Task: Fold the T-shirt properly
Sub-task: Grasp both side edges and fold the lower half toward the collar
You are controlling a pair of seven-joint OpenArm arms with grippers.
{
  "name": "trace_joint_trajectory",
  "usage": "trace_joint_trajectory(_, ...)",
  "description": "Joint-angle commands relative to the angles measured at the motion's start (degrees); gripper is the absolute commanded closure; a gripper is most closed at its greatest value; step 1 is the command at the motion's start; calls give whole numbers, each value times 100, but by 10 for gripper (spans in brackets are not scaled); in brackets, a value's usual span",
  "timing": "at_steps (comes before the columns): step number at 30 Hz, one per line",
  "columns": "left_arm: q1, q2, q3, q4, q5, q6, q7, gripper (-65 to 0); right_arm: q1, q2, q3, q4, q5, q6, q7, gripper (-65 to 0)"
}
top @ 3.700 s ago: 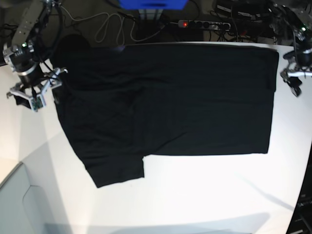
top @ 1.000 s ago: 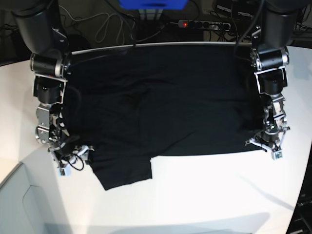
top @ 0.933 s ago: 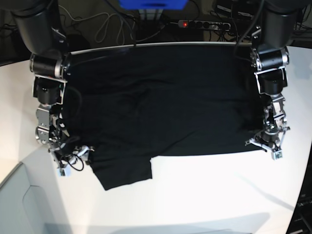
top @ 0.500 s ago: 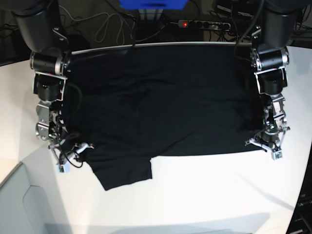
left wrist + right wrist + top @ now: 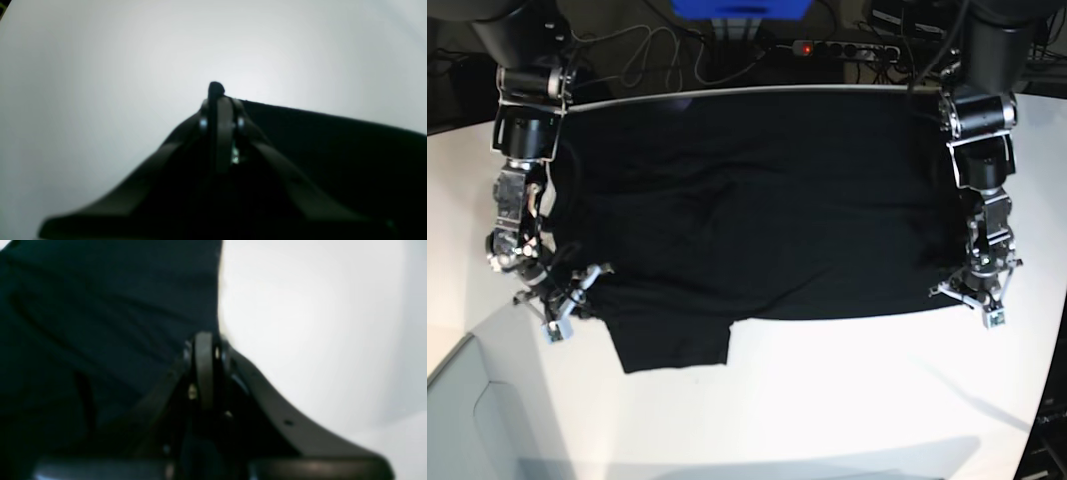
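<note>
- Left gripper is pinched fully closed on the bottom corner of the T-shirt. In the left wrist view you can see the jaws pressed flat together at the cloth's edge, with the black fabric running off to one side of them and bare white table on the other.
- That left arm hangs pretty much straight down from its shoulder at the table's far edge. The forearm is vertical and the wrist points toward the near side.
- Right gripper is clamped closed too, sitting right at the shirt's edge by the sleeve. The right wrist view shows its jaws together where dark cloth meets white table. It looks like it has the fabric's edge, but the shot is blurry so I can't swear to it.
- Right arm also drops down from the far edge, but the wrist kinks inward at the bottom, so the claw is angled rather than square.
- The shirt lies spread flat between the two claws, plain black side up, with one sleeve sticking out toward the near side just beside the right claw.
</note>
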Motion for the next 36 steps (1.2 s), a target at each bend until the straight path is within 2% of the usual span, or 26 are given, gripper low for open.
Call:
trace_joint_trajectory(1,54,-48,2,259,36,17,363,0,134,41,15,283,95,71,76,-2)
trace_joint_trajectory(6,722,110,-42,1797,36,17,847,0,-218,23,138,1066,95,80,-135,-2)
trace_joint_trajectory(9,1188,180,-341,2677,36,8,970,0,-508,6,357,1558,95,89,-135,-2)
trace_joint_trajectory(15,1760,426,-983,3855,36,-19,1277,0,-1255,41,375,2490,95,89,-126,-2)
trace_joint_trajectory(22,2322,426,-1053,4593,36,-27,1321,0,-1871,41,401,3079,95,89,-91,-2)
trace_joint_trajectory(28,2797,400,-1062,5147,36,-27,1321,0,-2012,32,894,3114,95,106,-117,-2)
trace_joint_trajectory(33,2999,417,-1062,5375,36,-27,1321,0,-2205,14,1149,3114,95,484,-99,-2)
trace_joint_trajectory(36,3184,417,-1132,5446,36,-27,1321,0,-2372,14,1263,3105,95,572,-82,-2)
